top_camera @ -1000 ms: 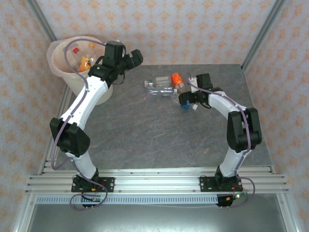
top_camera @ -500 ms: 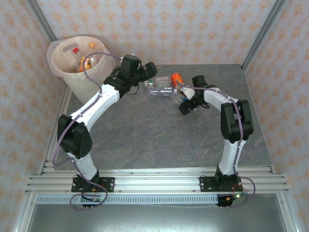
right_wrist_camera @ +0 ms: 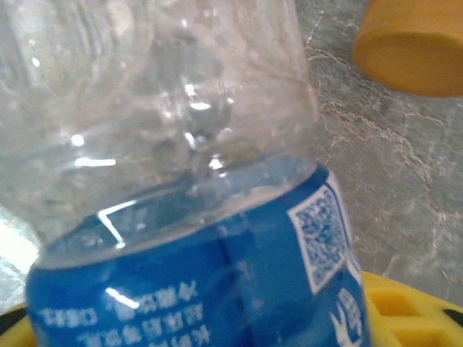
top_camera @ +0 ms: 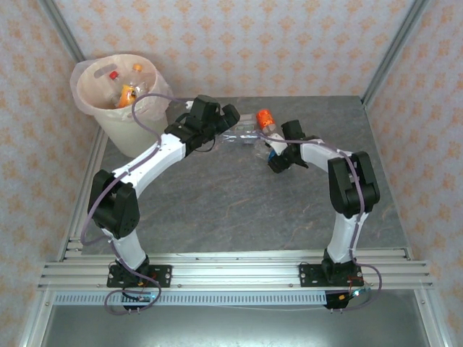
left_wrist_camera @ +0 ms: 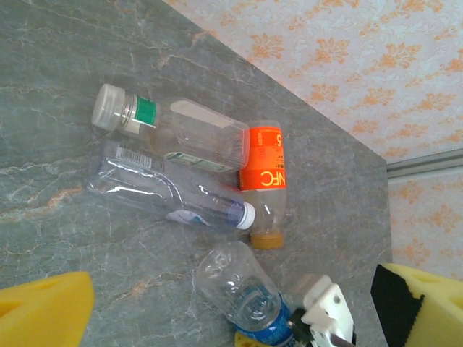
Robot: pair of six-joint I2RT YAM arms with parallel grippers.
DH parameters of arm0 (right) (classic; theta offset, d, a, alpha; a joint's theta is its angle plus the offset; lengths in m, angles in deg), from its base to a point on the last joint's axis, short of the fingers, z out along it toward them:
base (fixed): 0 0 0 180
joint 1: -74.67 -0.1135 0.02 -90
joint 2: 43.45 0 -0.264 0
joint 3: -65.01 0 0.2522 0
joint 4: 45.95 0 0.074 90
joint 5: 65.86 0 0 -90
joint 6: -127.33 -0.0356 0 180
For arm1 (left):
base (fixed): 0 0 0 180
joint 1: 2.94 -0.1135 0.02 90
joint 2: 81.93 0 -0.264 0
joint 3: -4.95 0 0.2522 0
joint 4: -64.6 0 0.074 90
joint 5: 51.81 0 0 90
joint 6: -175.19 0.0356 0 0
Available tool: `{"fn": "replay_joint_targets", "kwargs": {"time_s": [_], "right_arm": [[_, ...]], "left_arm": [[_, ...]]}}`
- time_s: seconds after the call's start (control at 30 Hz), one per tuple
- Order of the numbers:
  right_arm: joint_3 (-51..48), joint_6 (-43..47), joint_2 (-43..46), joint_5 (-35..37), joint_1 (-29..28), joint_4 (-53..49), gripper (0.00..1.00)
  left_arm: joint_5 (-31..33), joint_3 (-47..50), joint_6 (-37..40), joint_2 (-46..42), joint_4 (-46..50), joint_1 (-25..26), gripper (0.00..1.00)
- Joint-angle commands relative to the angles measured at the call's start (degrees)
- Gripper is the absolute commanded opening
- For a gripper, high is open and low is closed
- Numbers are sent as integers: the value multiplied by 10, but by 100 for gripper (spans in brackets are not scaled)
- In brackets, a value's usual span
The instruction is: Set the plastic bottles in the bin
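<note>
I read "NFC" on the orange-label bottle (left_wrist_camera: 263,168). My right gripper (top_camera: 275,154) clasps the QR-coded blue-label bottle (right_wrist_camera: 188,289), and my left gripper (top_camera: 226,116) gapes wide.

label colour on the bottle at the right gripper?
Blue with white print and a QR code, on the bottle; clearest in the right wrist view.

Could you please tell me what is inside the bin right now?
The bin holds at least a red-capped bottle and an orange-labelled bottle on its pinkish liner. Whatever lies beneath them is covered.
</note>
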Motion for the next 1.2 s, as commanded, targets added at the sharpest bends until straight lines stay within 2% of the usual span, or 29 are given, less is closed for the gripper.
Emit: {"fn": "replay_joint_targets", "kwargs": {"time_s": [0.0, 0.13, 0.33, 0.5, 0.6, 0.73, 0.87, 1.0, 1.07, 1.1, 1.17], "right_arm": [[-29, -60, 71, 24, -16, 32, 50], [-68, -124, 139, 18, -43, 50, 50], [-93, -236, 211, -98, -48, 36, 53], [-135, -317, 247, -169, -50, 83, 53], [-139, -339, 249, -194, -54, 92, 53], [-137, -346, 253, -209, -57, 101, 54], [-130, -342, 249, -213, -59, 104, 54], [-111, -311, 239, -229, -67, 82, 54], [-101, -275, 239, -230, -79, 63, 56], [-92, -250, 238, -223, -86, 42, 59], [-79, -235, 236, -177, -103, 12, 69]], "left_arm": [[-37, 27, -13, 9, -49, 12, 100], [-83, 61, -21, 16, -112, 35, 100], [-145, 132, -68, 31, -273, 48, 100], [-185, 133, -69, 39, -321, 50, 100], [-199, 118, -43, 37, -297, 57, 100], [-152, 86, 5, 34, -172, 69, 99], [-135, 85, -1, 37, -142, 70, 93], [-171, 79, -8, 50, -179, 70, 74], [-173, 68, -2, 56, -177, 70, 71], [-168, 58, 4, 60, -166, 70, 68], [-166, 38, 14, 68, -147, 68, 62]]}}
